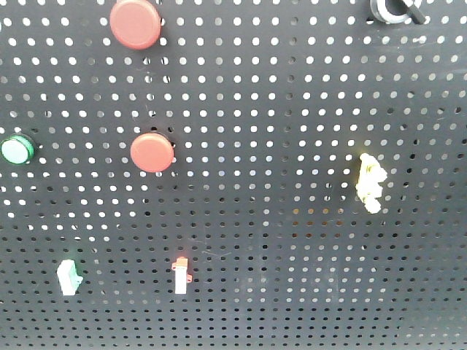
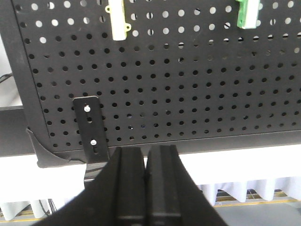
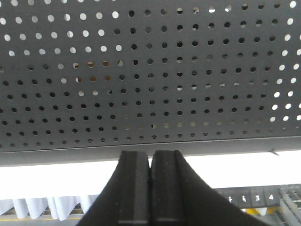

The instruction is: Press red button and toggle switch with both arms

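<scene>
Front-facing exterior view looks straight onto a dark pegboard that fills the picture. Two red discs sit on its left half: the red button, the slightly larger one, is at the top edge, and a smaller red button lies below it and a little to the right. A green round button sits at the far left edge, level with the smaller red one. The toggle switch is at the top right, cut off by the picture's edge, with only part of its pale ring and black lever showing. A small yellow toggle hangs on the right half, well below it. Low on the left are two white rocker switches, one with a green tip and one with a red tip.

From the left wrist view, the left gripper hangs below the board's lower edge, its jaws pressed together and holding nothing. The green-tipped rocker switch and a yellow-edged one show at the top of this view, and a black bracket with two screws is fixed near the board's lower left corner.

From the right wrist view, the right gripper also sits below the board's bottom edge, jaws closed against each other, empty. Neither gripper touches the board.
</scene>
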Tool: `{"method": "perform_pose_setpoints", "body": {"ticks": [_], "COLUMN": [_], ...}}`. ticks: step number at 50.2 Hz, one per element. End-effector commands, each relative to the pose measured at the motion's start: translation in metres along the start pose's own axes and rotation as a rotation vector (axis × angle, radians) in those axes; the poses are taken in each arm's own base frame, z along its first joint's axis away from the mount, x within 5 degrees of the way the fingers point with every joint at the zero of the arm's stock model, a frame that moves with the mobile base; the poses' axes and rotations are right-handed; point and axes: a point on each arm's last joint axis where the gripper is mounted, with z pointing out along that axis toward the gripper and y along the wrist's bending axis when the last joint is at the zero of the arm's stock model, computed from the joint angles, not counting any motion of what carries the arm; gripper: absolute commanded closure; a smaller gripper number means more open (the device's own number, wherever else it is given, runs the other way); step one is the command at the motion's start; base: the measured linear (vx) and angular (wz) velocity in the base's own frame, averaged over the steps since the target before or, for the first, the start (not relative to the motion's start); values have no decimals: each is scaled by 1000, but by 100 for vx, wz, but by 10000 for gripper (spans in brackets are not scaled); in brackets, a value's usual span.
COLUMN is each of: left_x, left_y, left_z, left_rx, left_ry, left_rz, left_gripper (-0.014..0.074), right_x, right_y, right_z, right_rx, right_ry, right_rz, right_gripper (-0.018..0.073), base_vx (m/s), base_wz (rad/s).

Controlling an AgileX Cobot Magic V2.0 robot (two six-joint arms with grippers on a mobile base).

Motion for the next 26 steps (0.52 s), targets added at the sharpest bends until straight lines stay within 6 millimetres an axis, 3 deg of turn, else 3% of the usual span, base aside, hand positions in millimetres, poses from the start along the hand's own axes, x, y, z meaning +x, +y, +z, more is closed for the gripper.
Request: {"method": "perform_pose_setpoints", "body": {"ticks": [1, 26], "left_x": [4, 4], "left_y": [0, 0], "left_z": [1, 1], "left_rx": [3, 3], "left_ry": [-54, -53], "left_rz": [-10, -10], "left_gripper": [594, 594], "right_x": [-4, -4], "right_y": [0, 0], "right_z": [-1, -1], "right_rx": [0, 0], "right_ry": [-85, -85], "right_rz": [-5, -5], "right_gripper": [562, 562], "base_vx": [0, 0], "base_wz": [0, 0]}}
